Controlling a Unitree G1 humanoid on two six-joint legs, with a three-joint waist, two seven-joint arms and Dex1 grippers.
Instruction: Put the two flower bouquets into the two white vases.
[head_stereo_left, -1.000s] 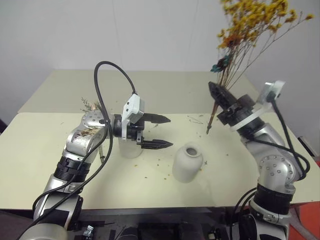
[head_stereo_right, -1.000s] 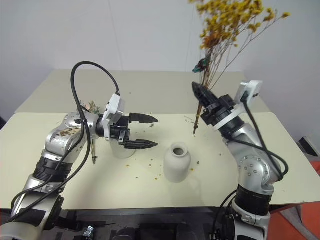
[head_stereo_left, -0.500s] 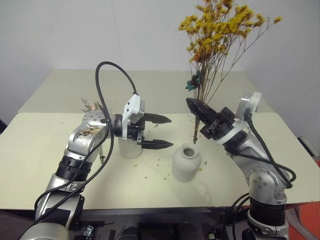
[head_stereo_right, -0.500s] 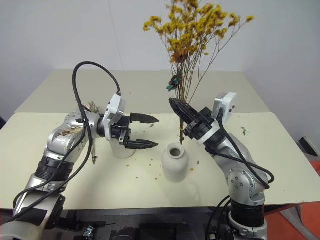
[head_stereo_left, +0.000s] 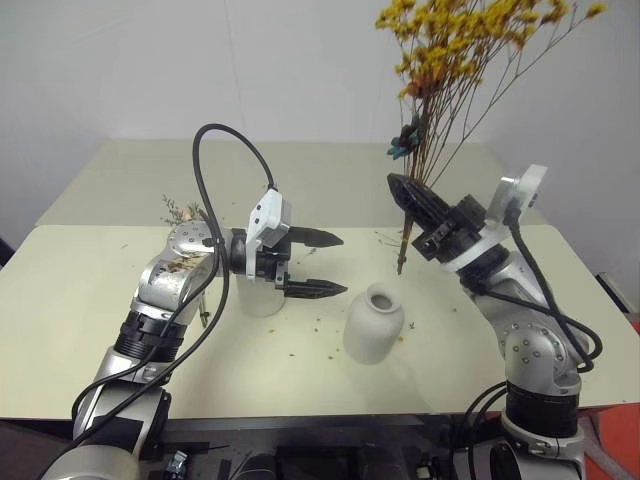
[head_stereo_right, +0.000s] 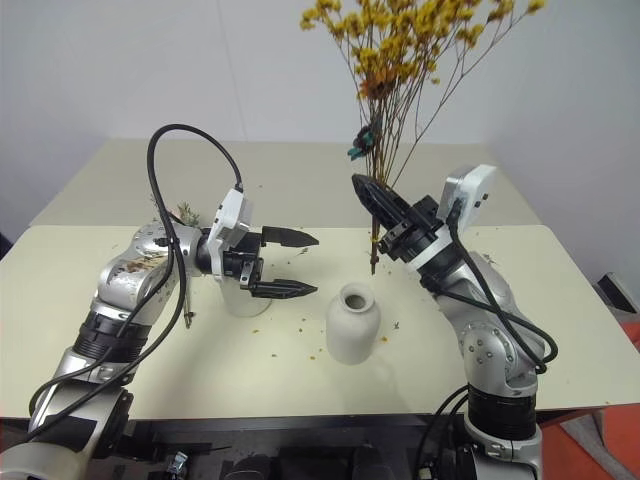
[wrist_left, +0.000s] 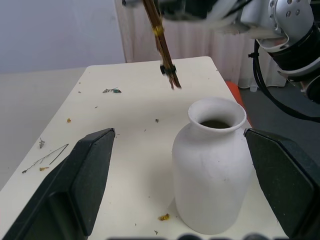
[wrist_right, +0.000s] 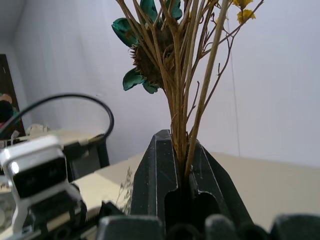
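My right gripper (head_stereo_left: 400, 188) is shut on the thin brown stems of the big yellow-orange bouquet (head_stereo_left: 470, 40), held up in the air. Its stem ends (head_stereo_left: 401, 266) hang just above and behind the squat white vase (head_stereo_left: 373, 322) at mid-table. In the right wrist view the fingers (wrist_right: 160, 170) clamp the stems (wrist_right: 185, 120). My left gripper (head_stereo_left: 338, 265) stands open, pointing sideways at the squat vase (wrist_left: 212, 165), which stands just beyond its fingertips (wrist_left: 75, 185) without touching them. The second white vase (head_stereo_left: 262, 298) is partly hidden behind that gripper. The grey-green sprig (head_stereo_left: 180, 210) lies behind my left arm.
Dried flower crumbs (head_stereo_left: 322, 322) litter the cream table (head_stereo_left: 80, 300) around the vases. A second table (head_stereo_left: 330, 165) stands behind, against a white wall. A loose twig (head_stereo_left: 390, 240) lies near the stem ends.
My right gripper swung the yellow bouquet left toward the squat vase and stood it more upright, then drew back slightly up and right. The left gripper has stayed still and open.
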